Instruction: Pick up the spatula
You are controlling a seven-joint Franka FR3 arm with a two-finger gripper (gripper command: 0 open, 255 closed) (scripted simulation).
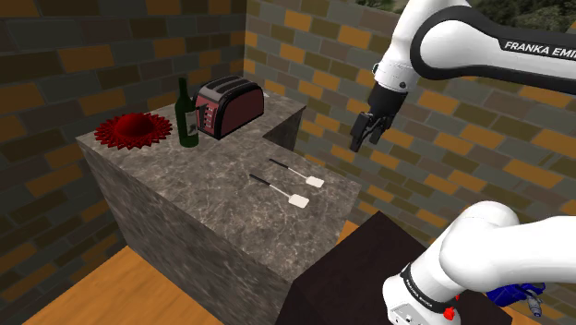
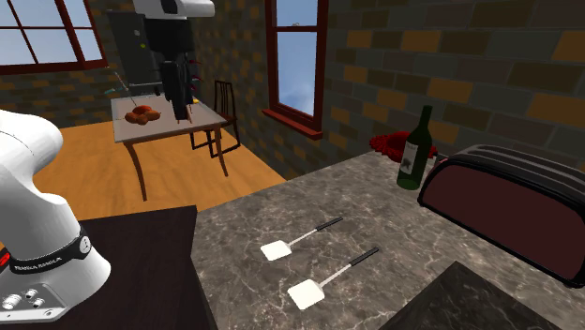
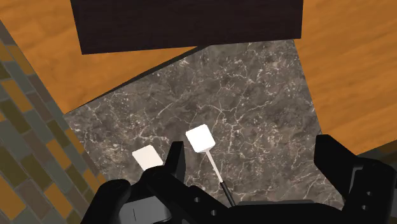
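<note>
Two spatulas with white blades and thin dark handles lie side by side on the grey marble counter [image 1: 194, 175], near its end by the stand. One spatula [image 1: 280, 190] [image 2: 302, 238] lies nearer the counter's front edge, the other spatula [image 1: 302, 174] [image 2: 333, 274] nearer the brick wall. My black gripper [image 1: 366, 137] [image 2: 178, 105] hangs open well above and beside them, holding nothing. In the wrist view both white blades [image 3: 201, 138] [image 3: 147, 157] show far below, close to one finger [image 3: 175, 159]; the handles are partly hidden by the hand.
A dark red toaster [image 1: 228, 104], a green bottle [image 1: 187, 115] and a red frilled dish [image 1: 134, 129] stand at the counter's far end. The dark stand [image 1: 369, 268] adjoins the counter. Brick walls flank it. A small table [image 2: 164, 127] with fruit stands far off.
</note>
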